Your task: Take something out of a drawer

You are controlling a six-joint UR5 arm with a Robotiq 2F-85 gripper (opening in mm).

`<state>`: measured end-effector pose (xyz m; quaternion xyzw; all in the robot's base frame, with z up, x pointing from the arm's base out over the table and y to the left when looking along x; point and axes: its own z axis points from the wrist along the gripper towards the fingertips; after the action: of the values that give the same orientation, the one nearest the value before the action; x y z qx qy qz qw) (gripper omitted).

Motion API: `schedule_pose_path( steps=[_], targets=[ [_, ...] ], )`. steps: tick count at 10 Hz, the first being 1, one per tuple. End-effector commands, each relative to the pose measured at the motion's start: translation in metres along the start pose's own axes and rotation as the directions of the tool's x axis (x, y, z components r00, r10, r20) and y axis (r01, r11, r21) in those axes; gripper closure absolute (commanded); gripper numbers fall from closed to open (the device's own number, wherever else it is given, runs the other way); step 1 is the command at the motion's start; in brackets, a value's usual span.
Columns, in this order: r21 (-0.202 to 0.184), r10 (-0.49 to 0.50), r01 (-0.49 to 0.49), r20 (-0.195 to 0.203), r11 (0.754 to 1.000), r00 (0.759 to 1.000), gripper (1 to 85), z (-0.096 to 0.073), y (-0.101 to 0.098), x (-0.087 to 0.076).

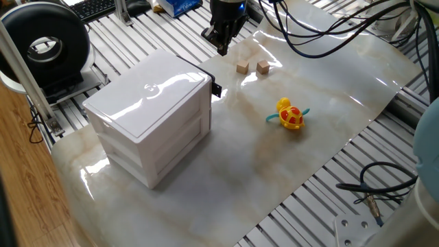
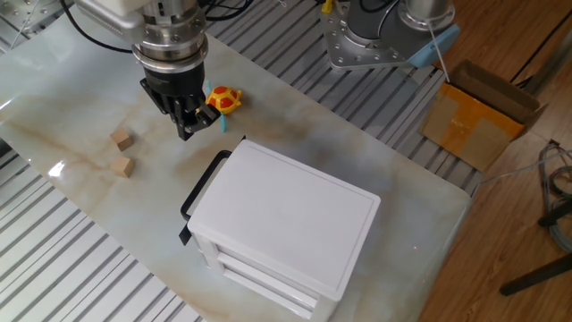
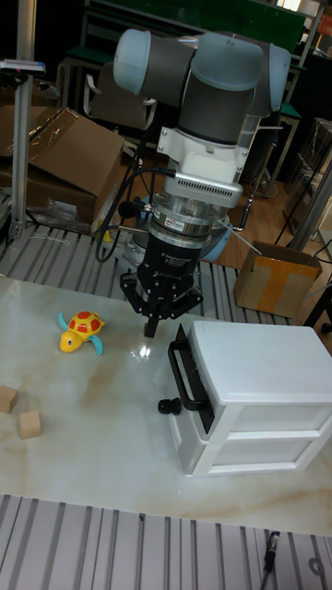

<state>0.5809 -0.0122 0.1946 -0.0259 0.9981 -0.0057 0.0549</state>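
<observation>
In one fixed view, the black two-finger gripper (image 1: 221,42) is hanging near the far edge of the pale marbled table (image 1: 322,110), its fingers drawn close together on nothing, just beyond the glossy white three-tier plastic box (image 1: 152,116) that is sitting toward the table's left edge; the black handle (image 1: 215,88) is peeking out at the box's front corner, two small tan wooden cubes (image 1: 252,66) are lying near the gripper, and a yellow and red toy turtle with teal flippers (image 1: 289,114) is resting toward the table's middle. In the other fixed view, the gripper (image 2: 187,125) is hovering just beside the drawer (image 2: 207,183), which is shut, with a black handle on its front, with the cubes (image 2: 121,152) to one side and the turtle (image 2: 224,99) beyond. In the tall fixed view, the gripper (image 3: 150,324) is pointing down beside the drawer's dark front (image 3: 184,376), clear of it, with the knob (image 3: 168,405) below. Whether anything is lying inside the drawer cannot be told. The drawer is shut, so a descent now is risking a finger striking the drawer front or box top; a sideways catch is likely to shove the light box across the slick table.
</observation>
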Motion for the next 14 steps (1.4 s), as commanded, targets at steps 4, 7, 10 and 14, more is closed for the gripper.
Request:
schedule_pose_path(
  steps=[4,7,10,14],
  targets=[
    [-0.002,-0.016,0.016,0.015,1.0,1.0,84.3,0.001,-0.003,-0.001],
    [0.014,-0.023,0.022,0.045,1.0,0.999,84.3,0.001,-0.009,-0.007],
    [0.013,-0.04,0.039,0.035,0.999,0.999,84.3,0.004,-0.008,-0.002],
    [-0.003,-0.055,0.055,0.08,0.998,0.995,84.3,0.011,-0.01,-0.003]
  ],
)
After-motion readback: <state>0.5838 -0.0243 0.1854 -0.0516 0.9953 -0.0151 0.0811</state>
